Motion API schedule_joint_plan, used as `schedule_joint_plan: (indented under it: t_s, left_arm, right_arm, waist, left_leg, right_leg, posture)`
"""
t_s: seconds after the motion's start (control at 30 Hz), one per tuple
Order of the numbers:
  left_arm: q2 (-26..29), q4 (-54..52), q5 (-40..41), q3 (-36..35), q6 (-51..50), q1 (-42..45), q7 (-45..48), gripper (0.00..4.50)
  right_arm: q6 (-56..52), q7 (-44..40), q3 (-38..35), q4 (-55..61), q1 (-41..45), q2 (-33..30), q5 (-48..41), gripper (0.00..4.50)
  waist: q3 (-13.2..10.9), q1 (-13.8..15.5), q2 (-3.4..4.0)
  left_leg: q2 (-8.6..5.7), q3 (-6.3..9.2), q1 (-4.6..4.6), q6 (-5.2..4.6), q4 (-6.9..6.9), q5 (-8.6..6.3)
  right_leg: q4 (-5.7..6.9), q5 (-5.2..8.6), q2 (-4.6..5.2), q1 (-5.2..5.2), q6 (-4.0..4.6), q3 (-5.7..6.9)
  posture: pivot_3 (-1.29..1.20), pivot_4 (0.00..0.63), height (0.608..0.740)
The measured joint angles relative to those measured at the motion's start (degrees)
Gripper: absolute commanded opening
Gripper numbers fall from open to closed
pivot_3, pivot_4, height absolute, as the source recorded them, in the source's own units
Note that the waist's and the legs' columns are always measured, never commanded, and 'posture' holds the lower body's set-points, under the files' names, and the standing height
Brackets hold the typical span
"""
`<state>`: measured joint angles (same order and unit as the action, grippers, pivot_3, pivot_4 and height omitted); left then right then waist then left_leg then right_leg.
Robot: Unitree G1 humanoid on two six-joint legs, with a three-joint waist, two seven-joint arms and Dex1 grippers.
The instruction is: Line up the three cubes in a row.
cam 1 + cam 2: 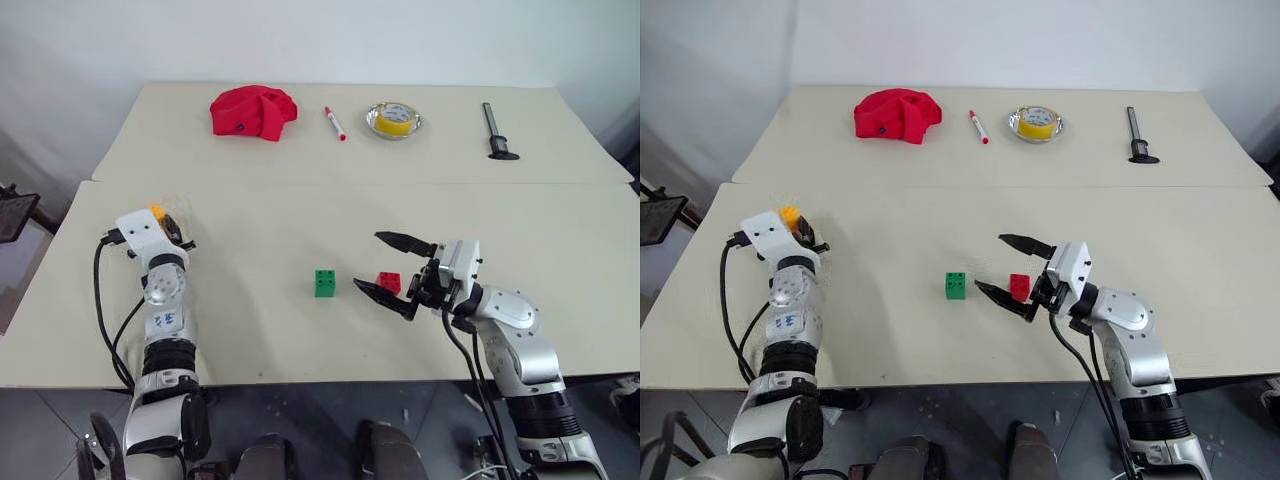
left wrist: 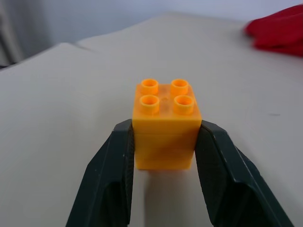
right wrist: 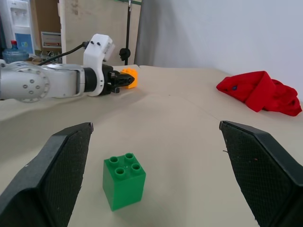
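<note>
Three cubes sit on the near table (image 1: 560, 260), one of each color. Far to the left, the orange cube (image 2: 165, 125) is pinched between the two black fingers (image 2: 111, 179) of the left gripper (image 2: 165, 156). Those fingers are squeezed tight against its sides, and four studs show on its top. It stands upright, with its bottom on or just over the table.

Near the middle stands one green cube (image 1: 325, 283), alone and upright, with nothing touching it. Just to its right is one red cube (image 1: 389, 283). The right gripper (image 1: 397, 268) has its two fingers spread wide. The red cube lies well below the lower finger (image 1: 385, 297), between the two fingers as seen from above. The finger does not touch it. That gripper holds nothing.

The green and red cubes are close to each other, and the orange one is well apart from both.

On the far table (image 1: 560, 130), from left to right, lie one red cloth (image 1: 252, 110), one red marker (image 1: 334, 123), one tape roll (image 1: 393, 118) in a shiny dish, and one black tool (image 1: 497, 133).
</note>
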<state>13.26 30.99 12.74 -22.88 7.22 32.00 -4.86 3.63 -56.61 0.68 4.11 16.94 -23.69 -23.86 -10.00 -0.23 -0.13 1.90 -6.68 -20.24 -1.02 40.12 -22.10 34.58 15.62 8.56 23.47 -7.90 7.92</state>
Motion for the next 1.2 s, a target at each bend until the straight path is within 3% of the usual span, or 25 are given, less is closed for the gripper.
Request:
schedule_joint_plan:
  t_s: [0.1,0.17,0.23,0.3,0.43,0.7,1.0,1.2]
  left_arm:
    - [6.3,-13.0,13.8,2.0,-7.1,-9.6,24.7,1.46]
    - [16.3,-20.7,19.9,5.0,-13.9,-16.4,43.4,1.46]
    - [22.6,-21.1,20.7,6.7,-15.7,-16.7,54.4,1.46]
    - [25.4,-17.8,19.2,9.7,-14.3,-13.6,62.4,1.46]
    - [26.1,-3.4,12.0,16.5,-4.5,-4.2,75.5,1.46]
    - [22.0,15.3,3.8,24.2,8.0,7.6,90.3,1.46]
    - [20.5,23.3,1.3,24.5,14.0,12.0,90.8,1.46]
    - [21.6,26.2,-1.3,25.3,14.4,12.0,90.8,3.34]
  right_arm:
    - [0.2,0.2,-0.1,0.5,-0.7,-0.4,0.1,4.50]
    - [0.2,0.5,-1.8,1.1,-2.6,-2.0,0.1,4.50]
    - [0.1,0.5,-2.8,1.1,-3.3,-3.0,0.1,4.50]
    - [0.1,0.4,-3.1,1.9,-4.0,-3.4,-0.1,4.50]
    - [0.0,-0.2,-3.2,3.0,-5.9,-4.6,-0.1,4.50]
    - [-0.6,0.4,-3.8,7.0,-9.3,-6.1,-0.2,4.50]
    - [-1.3,0.9,-5.1,9.1,-11.6,-7.3,-0.5,4.50]
    - [-1.8,0.8,-5.2,9.1,-11.5,-7.6,-0.8,4.50]
  waist:
    - [0.0,-0.8,0.00]
    - [0.0,-1.5,0.08]
    - [-0.1,-1.1,0.16]
    - [-0.1,-0.5,0.18]
    - [-0.1,0.2,0.17]
    - [-0.1,-0.4,0.16]
    - [-0.1,0.0,0.14]
    - [-0.1,0.0,0.13]
  left_leg:
    - [0.06,-0.04,-0.01,0.05,-0.05,-0.02]
    - [0.07,-0.07,0.03,0.09,-0.11,-0.04]
    - [0.05,-0.08,0.01,0.13,-0.02,0.01]
    - [-0.01,-0.12,0.07,0.10,0.00,0.12]
    - [-0.04,-0.26,0.03,0.08,0.00,0.22]
    - [-0.03,-0.27,-0.04,0.10,-0.16,0.20]
    - [-0.02,-0.22,-0.02,0.06,0.03,0.21]
    - [-0.02,-0.20,-0.02,0.06,0.01,0.21]
  right_leg:
    - [0.08,0.01,-0.02,0.13,0.01,-0.01]
    - [0.17,0.03,-0.04,0.17,0.03,0.01]
    - [0.04,0.06,-0.04,0.06,0.06,-0.01]
    - [-0.06,0.09,-0.03,-0.06,0.11,-0.12]
    - [-0.14,0.12,-0.04,-0.01,0.23,-0.21]
    - [0.02,0.08,-0.05,0.20,0.17,-0.12]
    - [0.11,0.08,-0.02,0.14,0.17,-0.17]
    - [0.17,0.08,-0.01,0.16,0.17,-0.16]
  posture:
    - [0.00,0.150,0.740]
    - [0.00,0.150,0.740]
    - [0.00,0.150,0.740]
    - [0.00,0.150,0.740]
    - [0.00,0.150,0.740]
    - [0.00,0.150,0.740]
    - [0.00,0.150,0.740]
    - [0.00,0.150,0.740]
